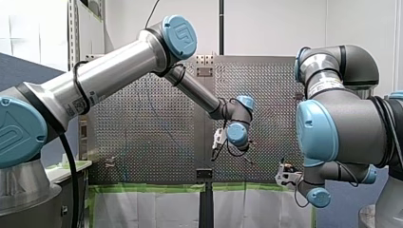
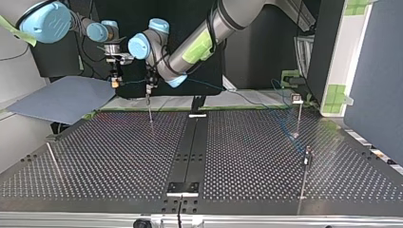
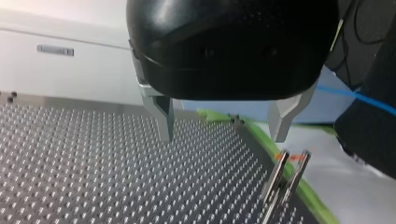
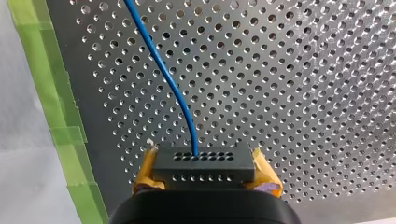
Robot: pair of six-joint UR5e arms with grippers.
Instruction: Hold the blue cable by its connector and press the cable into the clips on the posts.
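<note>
While right gripper (image 4: 205, 173) clamps connector (image 4: 203, 163) of blue cable (image 4: 163, 70), left gripper (image 3: 223, 135) hangs open near post (image 3: 281, 179).

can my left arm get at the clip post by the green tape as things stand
Probably yes: my left gripper is open and empty, and the clip post stands just ahead of it with nothing between. The blue cable passes off to one side.

The perforated table (image 3: 93, 177) spreads beneath my left gripper (image 3: 222, 137). A forked clip post (image 3: 284, 179) stands on it near one finger, beside the green tape (image 3: 317, 207) edging it.
</note>
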